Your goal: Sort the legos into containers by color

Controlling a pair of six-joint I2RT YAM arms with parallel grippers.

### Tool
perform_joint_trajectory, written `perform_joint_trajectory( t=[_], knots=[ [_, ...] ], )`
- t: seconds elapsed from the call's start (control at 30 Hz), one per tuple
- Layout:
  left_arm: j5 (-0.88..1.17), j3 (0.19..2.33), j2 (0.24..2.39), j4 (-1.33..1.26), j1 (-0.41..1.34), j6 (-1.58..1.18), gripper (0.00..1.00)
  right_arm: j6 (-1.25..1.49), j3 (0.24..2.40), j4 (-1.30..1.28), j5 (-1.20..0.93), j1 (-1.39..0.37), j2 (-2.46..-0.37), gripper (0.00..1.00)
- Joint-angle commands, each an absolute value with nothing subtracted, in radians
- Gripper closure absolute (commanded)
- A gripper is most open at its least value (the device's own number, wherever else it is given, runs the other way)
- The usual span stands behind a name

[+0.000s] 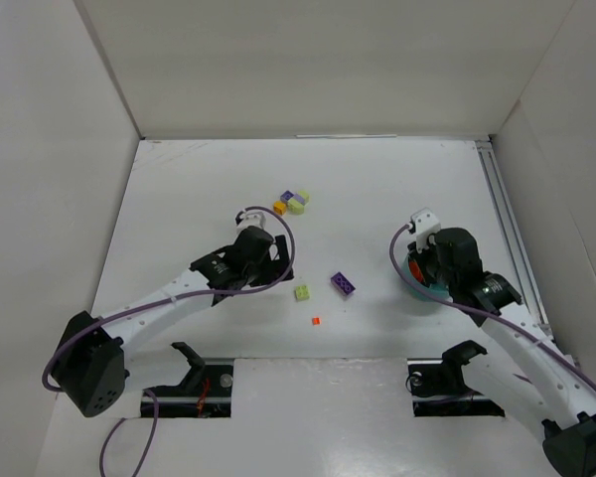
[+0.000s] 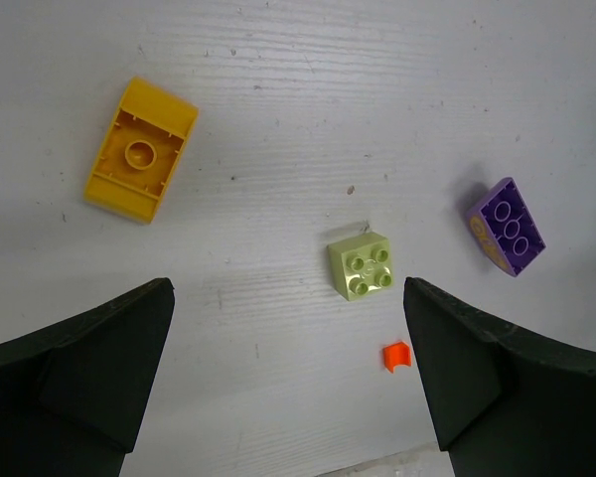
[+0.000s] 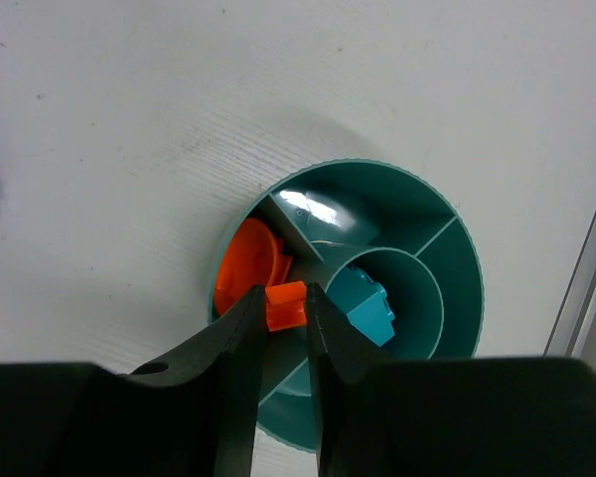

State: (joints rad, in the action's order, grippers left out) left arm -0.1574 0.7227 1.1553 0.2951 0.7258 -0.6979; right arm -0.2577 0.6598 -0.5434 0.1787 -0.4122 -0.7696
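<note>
From above, the left gripper [image 1: 276, 266] hangs near the middle of the table [image 1: 199, 179], fingers spread wide with nothing between them; a pale green brick [image 1: 303, 292] lies just off it toward 4 o'clock, a purple brick [image 1: 343, 284] lies beyond at 3 o'clock, and a tiny orange piece [image 1: 316, 321] sits at 5 o'clock, nearer the bases; a small cluster of legos [image 1: 292, 202], purple, yellow and pale green, sits apart at 12 o'clock; the right arm's wrist covers most of the teal bowl [image 1: 414, 270] at the table's 3 o'clock side, hiding its fingers here. In the left wrist view, the pale green brick stands studs-up just right of centre; the purple brick is turned at an angle at 3 o'clock; the tiny orange piece lies at 5 o'clock, close to the right-hand finger; a yellow brick [image 2: 139, 151] lies hollow side up at 10 o'clock. In the right wrist view, the right gripper [image 3: 286, 298] pinches a small orange lego [image 3: 286, 306] between its tips, over the bowl's 9 o'clock compartment, where a rounded orange piece [image 3: 246, 263] already lies; a teal piece [image 3: 370, 303] sits in the central cup.
</note>
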Motion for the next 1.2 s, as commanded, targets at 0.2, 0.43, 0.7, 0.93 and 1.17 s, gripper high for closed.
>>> perform_joint_trajectory(
  t=[0.2, 0.43, 0.7, 0.93, 1.17],
  knots=[
    [-0.130, 0.765, 1.154, 0.279, 0.755, -0.683, 0.00, -0.249, 0.686, -0.534, 0.164, -0.410, -0.764, 0.57],
    [-0.121, 0.767, 1.195, 0.279, 0.877, -0.706, 0.00, -0.249, 0.698, -0.534, 0.187, -0.410, -0.724, 0.00],
    [-0.126, 0.834, 1.414, 0.253, 1.044, -0.732, 0.16, -0.206, 0.764, -0.546, 0.340, -0.400, -0.735, 0.00],
    [-0.158, 0.923, 1.564, 0.322, 1.120, -0.732, 0.33, -0.206, 0.776, -0.566, 0.371, -0.400, -0.735, 0.00],
    [-0.121, 0.933, 1.595, 0.322, 1.138, -0.732, 0.36, -0.206, 0.767, -0.575, 0.390, -0.391, -0.716, 0.00]
  ],
)
